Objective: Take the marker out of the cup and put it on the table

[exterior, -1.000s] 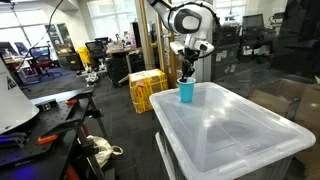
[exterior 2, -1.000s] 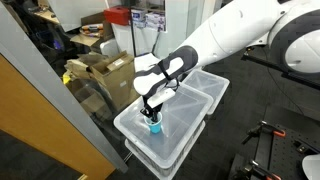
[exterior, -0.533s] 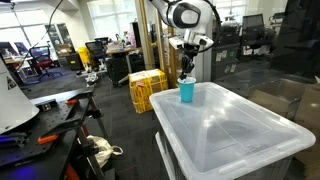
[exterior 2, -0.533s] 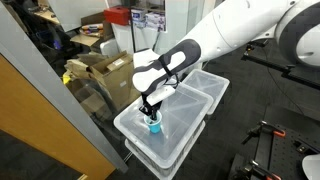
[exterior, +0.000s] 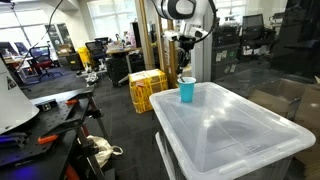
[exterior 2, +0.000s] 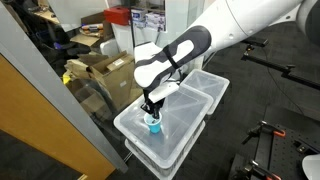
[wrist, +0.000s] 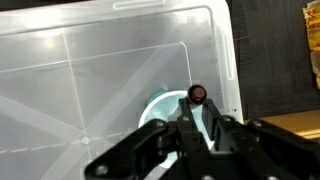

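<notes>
In an exterior view, a dark cluttered workbench (exterior: pixel 45 100) lies far to the left of the cup (exterior: pixel 187 92), and a yellow crate (exterior: pixel 147 90) stands on the floor just left of the cup and behind it. The light-blue cup stands upright on the storage bin's lid (exterior: pixel 240 135), near that white surface's far left corner. Directly above the cup hangs the tool (exterior: pixel 184 66), pointing straight down, with a gap between its tips and the cup's rim. From the wrist view, the tool's two dark fingers (wrist: pixel 216 128) are drawn in on the marker (wrist: pixel 197 94), pinching it between them, so that its rounded reddish-dark end shows just over the right part of the cup's white rim. The marker is therefore held in the tool over the cup, though I cannot tell whether its lower end has cleared the rim. To the right of the cup, the translucent lid stretches out with its raised rim.
</notes>
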Controlling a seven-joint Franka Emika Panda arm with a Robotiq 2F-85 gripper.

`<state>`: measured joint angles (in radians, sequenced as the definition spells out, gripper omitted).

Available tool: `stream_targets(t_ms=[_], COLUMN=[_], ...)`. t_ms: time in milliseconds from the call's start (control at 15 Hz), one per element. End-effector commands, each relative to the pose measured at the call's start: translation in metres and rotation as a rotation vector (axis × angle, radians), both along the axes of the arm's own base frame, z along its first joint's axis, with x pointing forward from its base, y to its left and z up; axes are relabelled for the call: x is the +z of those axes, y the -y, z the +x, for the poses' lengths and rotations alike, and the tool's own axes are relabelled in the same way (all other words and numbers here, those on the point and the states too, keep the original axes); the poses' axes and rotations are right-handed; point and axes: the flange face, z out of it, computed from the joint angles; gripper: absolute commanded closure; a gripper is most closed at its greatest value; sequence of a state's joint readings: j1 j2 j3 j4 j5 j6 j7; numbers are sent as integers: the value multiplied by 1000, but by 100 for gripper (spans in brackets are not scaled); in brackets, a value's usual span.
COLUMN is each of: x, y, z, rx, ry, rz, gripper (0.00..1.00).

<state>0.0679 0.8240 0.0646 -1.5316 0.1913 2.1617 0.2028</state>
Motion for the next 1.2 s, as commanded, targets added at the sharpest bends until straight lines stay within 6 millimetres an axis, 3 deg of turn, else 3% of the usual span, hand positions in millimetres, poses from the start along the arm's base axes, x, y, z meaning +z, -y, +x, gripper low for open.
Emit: stream_targets(t_ms=[0, 733, 1133], x=[24, 58, 71], y=[-5, -12, 1], z=[-22, -58, -69], rx=[-33, -126, -215], ry=[2, 88, 169], rz=[-16, -92, -134], gripper=[95, 95, 95])
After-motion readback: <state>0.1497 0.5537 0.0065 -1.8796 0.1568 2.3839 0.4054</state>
